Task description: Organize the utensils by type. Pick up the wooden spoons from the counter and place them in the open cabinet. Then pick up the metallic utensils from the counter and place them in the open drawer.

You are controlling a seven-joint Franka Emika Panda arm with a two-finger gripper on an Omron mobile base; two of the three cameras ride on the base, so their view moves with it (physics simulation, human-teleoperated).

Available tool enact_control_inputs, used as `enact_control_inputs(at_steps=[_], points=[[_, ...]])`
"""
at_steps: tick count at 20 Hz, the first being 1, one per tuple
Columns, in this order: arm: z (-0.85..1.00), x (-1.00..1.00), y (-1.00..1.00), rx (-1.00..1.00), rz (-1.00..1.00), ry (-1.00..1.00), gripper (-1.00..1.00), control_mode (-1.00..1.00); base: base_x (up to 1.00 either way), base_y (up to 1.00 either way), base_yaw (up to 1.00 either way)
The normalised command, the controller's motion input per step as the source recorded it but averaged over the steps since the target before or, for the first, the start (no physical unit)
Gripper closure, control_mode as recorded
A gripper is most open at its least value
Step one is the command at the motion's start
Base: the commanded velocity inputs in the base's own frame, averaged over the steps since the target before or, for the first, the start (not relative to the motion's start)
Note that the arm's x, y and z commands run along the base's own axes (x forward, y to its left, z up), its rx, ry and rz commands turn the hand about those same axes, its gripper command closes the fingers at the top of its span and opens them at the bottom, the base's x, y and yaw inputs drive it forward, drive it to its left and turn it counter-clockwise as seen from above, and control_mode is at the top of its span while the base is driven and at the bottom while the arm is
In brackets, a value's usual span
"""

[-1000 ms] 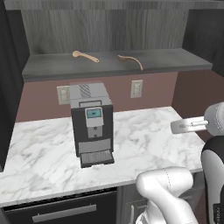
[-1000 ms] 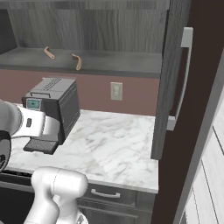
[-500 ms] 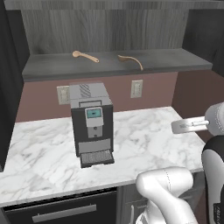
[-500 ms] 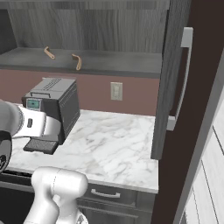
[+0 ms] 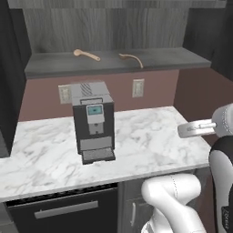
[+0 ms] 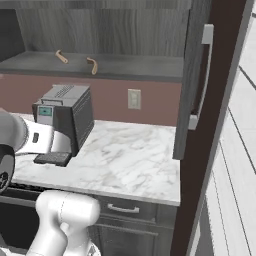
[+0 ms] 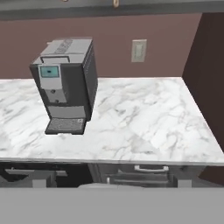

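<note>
Two wooden spoons [image 5: 86, 55] [image 5: 132, 59] lying apart on the grey shelf of the open cabinet [image 5: 182, 57], upper middle of the left base frame and upper left of the right base frame [image 6: 61, 56] [image 6: 93, 65]. Below, a marble counter [image 5: 150, 141] carrying a dark coffee machine [image 5: 93, 120] at centre left, two wall outlets [image 5: 138, 88] behind on the brown backsplash. Claw at the right edge of the left base frame, jaws standing wide apart with nothing held.
</note>
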Motion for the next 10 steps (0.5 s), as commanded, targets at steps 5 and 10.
enact_control_inputs(at_steps=[5, 10], points=[[0.00, 0.00, 0.00, 0.00, 0.00, 0.00, -1.00, 1.00, -0.87, 0.00, -0.05], [0.00, 0.00, 0.00, 0.00, 0.00, 0.00, -1.00, 1.00, -0.73, 0.11, -0.01]])
